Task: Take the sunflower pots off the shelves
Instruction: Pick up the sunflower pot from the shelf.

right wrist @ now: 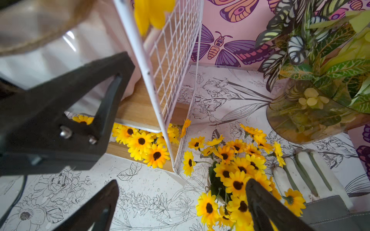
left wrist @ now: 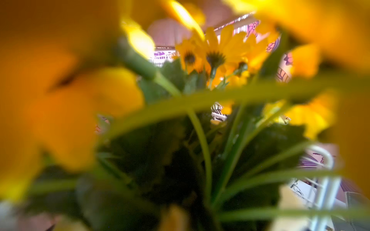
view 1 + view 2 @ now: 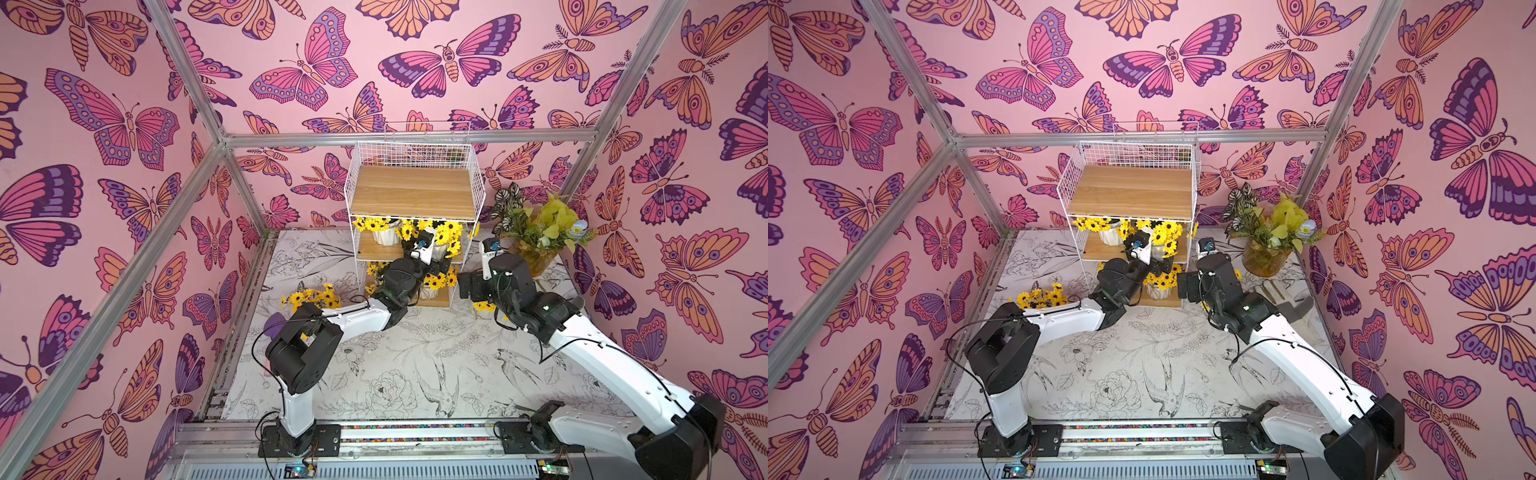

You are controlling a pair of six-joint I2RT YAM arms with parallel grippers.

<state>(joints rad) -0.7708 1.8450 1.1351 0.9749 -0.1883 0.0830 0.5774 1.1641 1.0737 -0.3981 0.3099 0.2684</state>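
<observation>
1. As two white ribbed ceramic sunflower pots point(image 3: 309, 297) stand on the printed table point(image 3: 395, 353), four are judged left on the white wire-grid shelves point(image 3: 415, 191).
2. The left gripper point(image 3: 438, 262) is buried in middle-tier blooms point(image 3: 451, 232); its grip cannot be told.
3. The right gripper point(image 1: 182, 181) is spread wide, one freed pot point(image 1: 230, 180) just beneath it.

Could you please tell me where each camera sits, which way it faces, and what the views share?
Both top views: high above the base rail, looking down and back at the shelves; the left arm and right arm show.
Left wrist: on the left arm, buried in a sunflower bunch, blurred; no pincer visible.
Right wrist: on the right arm, looking down past the shelves' corner at the table pot and amber vase; the open right pincer frames it.
Shared: top and right-wrist views both show shelves, vase, table pot.
</observation>
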